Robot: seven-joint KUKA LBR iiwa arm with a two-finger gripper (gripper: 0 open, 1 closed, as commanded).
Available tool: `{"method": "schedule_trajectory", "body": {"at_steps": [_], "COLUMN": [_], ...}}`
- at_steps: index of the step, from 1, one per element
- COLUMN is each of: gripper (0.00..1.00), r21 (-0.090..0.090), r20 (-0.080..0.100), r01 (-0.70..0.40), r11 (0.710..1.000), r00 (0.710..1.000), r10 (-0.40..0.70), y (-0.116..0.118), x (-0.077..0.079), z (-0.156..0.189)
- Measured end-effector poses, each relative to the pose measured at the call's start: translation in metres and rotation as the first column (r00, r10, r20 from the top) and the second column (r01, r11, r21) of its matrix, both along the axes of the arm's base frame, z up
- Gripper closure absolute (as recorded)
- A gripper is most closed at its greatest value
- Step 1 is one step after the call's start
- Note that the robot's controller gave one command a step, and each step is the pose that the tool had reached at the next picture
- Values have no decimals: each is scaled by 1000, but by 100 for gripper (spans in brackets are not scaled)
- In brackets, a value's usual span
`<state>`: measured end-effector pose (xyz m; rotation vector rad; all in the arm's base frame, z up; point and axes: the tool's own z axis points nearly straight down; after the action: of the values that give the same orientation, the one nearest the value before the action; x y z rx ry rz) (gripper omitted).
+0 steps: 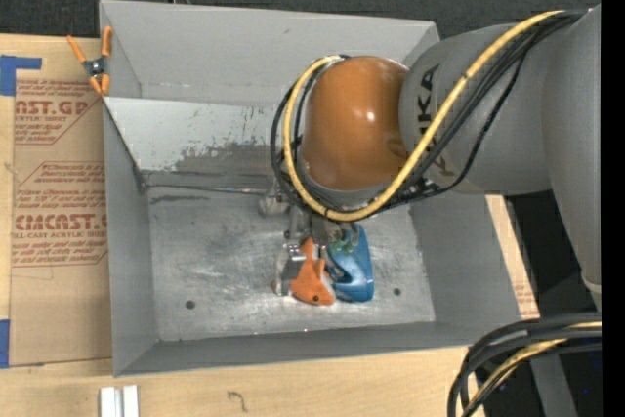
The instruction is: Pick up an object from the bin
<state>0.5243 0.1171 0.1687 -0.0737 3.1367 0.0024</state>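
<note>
From here the gripper and its cables hide the far end of the blue thing, and the arm runs off past the right edge.

A: Down in the bin now: grey metal floor, scuffed pale, sloped walls rising all round.

B: Two things lying on it, toward five o'clock of the floor: a blue piece, and an orange piece pressed against it on its eight o'clock side. Both near the six o'clock wall.
</note>
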Motion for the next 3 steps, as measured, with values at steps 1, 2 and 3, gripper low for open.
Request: {"method": "schedule_trajectory", "body": {"at_steps": [1,2,3], "gripper": [0,100,100], "r21": [-3,1,1], "r20": [-2,1,1], "r01": [-92,-65,-65], "r11": [996,998,998], "r00": [996,998,998], "r10": [92,65,65], "y": [-29,-69,-69], "x": [-20,1,1], "z": [-37,-95,-95]}}
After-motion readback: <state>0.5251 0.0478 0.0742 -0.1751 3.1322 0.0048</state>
